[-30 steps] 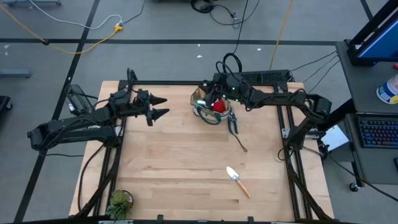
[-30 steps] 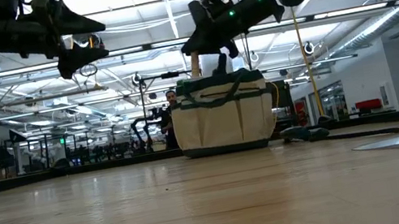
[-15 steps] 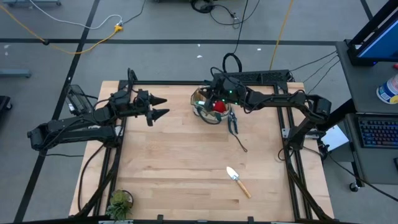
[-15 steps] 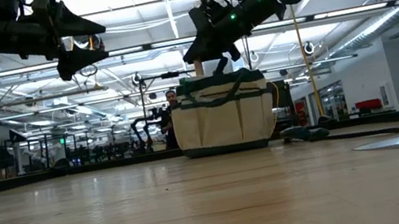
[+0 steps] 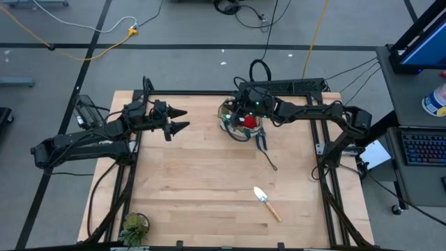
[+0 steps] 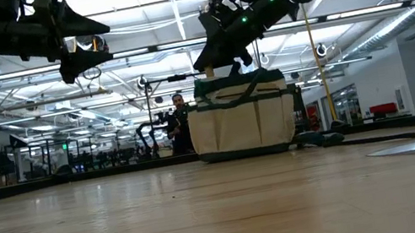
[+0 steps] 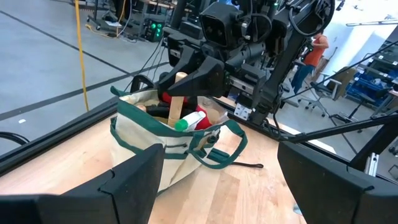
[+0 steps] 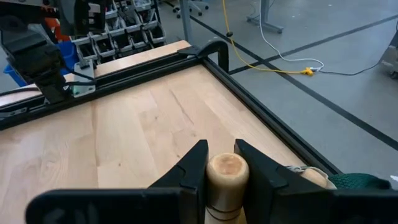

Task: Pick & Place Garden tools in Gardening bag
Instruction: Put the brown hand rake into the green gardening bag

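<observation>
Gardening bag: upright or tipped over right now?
Upright. The gardening bag stands on its flat base in the low view, mouth upward, with a wooden handle sticking out of it.

My right hand [image 8: 227,163], matt black plastic, pinches a smooth pale wooden handle [image 8: 227,177]; the bag [image 7: 163,158] is soft tan cloth with green trim, the counter [image 5: 202,188] is light wood planks, and the trowel [image 5: 261,194] blade is shiny metal

The tan, green-trimmed gardening bag [image 5: 238,120] stands upright holding tools (red item showing); trowel [image 5: 266,203] and shears [image 5: 262,140] lie outside.
</observation>
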Motion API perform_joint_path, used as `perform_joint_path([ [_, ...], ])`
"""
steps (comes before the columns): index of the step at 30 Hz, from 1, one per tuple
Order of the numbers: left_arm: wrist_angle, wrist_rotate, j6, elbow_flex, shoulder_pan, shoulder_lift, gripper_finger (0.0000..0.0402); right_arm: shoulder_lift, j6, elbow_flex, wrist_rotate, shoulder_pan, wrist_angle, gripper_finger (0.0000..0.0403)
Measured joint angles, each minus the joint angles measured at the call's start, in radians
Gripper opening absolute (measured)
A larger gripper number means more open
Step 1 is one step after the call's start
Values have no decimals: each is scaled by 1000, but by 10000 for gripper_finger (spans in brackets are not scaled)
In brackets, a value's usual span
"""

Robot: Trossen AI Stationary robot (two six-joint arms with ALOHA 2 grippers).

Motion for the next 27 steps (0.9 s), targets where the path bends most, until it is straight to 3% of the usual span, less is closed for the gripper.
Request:
perform_joint_path([
  [17, 0, 0, 0, 0, 0, 0, 324, 40, -15, 0, -3, -1, 15, 56],
  [27, 0, 0, 0, 0, 0, 0, 324, 38, -30, -2, -5, 1, 22, 142],
])
